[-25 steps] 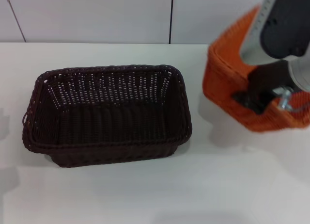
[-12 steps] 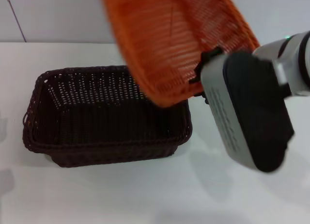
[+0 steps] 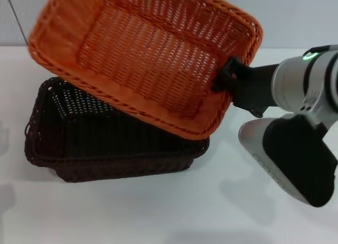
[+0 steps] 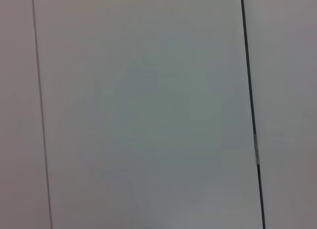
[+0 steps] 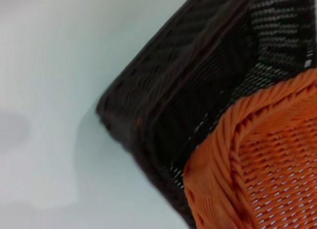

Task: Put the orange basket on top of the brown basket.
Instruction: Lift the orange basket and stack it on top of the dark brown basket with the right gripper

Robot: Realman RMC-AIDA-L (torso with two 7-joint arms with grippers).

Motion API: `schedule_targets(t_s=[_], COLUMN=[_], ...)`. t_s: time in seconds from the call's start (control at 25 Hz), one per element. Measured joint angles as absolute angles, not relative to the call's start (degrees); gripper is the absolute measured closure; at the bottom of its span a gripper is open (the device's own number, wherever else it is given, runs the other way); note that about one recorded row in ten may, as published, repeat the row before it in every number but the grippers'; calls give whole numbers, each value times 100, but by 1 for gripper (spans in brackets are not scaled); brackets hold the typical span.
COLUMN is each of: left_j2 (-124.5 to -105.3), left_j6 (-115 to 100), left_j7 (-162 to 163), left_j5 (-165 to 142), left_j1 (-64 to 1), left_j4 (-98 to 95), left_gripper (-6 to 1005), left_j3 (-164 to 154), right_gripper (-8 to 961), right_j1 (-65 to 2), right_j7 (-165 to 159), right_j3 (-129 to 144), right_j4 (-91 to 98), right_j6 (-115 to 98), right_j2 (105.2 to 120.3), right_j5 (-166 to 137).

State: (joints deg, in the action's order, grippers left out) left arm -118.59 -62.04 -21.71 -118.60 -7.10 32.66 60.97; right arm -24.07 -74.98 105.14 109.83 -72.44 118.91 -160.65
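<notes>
The orange basket (image 3: pixel 142 59) hangs tilted in the air over the brown basket (image 3: pixel 105 149), its open side facing me. My right gripper (image 3: pixel 224 77) is shut on the orange basket's right rim and holds it up. The brown basket stands on the white table (image 3: pixel 158 212), its back and right parts hidden behind the orange one. The right wrist view shows a corner of the brown basket (image 5: pixel 198 90) with the orange basket's rim (image 5: pixel 237 140) close above it. My left gripper is out of view; the left wrist view shows only a pale wall.
The white table runs to a pale panelled wall (image 3: pixel 296 17) behind the baskets. My right arm's grey and black forearm (image 3: pixel 290 154) hangs over the table to the right of the baskets.
My right gripper has swung the orange basket from the right side of the table up and leftward, until it hangs tilted above the brown basket. The brown basket has not moved.
</notes>
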Motion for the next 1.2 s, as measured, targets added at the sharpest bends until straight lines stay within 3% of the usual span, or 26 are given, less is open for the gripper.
schedule_targets(t_s=[0.56,1.0,1.2], left_j2=[-11877,-11862,-11853], left_j6=[-6146,-6024,-5899], left_j7=[-2170,-2171,-2171], left_j5=[-11849,-11847,-11867], left_j1=[-715,-724,-783], left_j4=[3339,3340,3312], left_gripper=[213,213,213], left_j3=[6068,6010,6009], right_gripper=[800,697,650], right_j1=[-2612,-2062,-1570], right_j7=[-7380,-8284,-8310], right_j3=[10997,11574,11733], right_j4=[10334,10755,11386], right_j6=[-6512,-6612,-6952], right_j2=[11791,11750,11811], right_j5=[-15983,-16436,-16437])
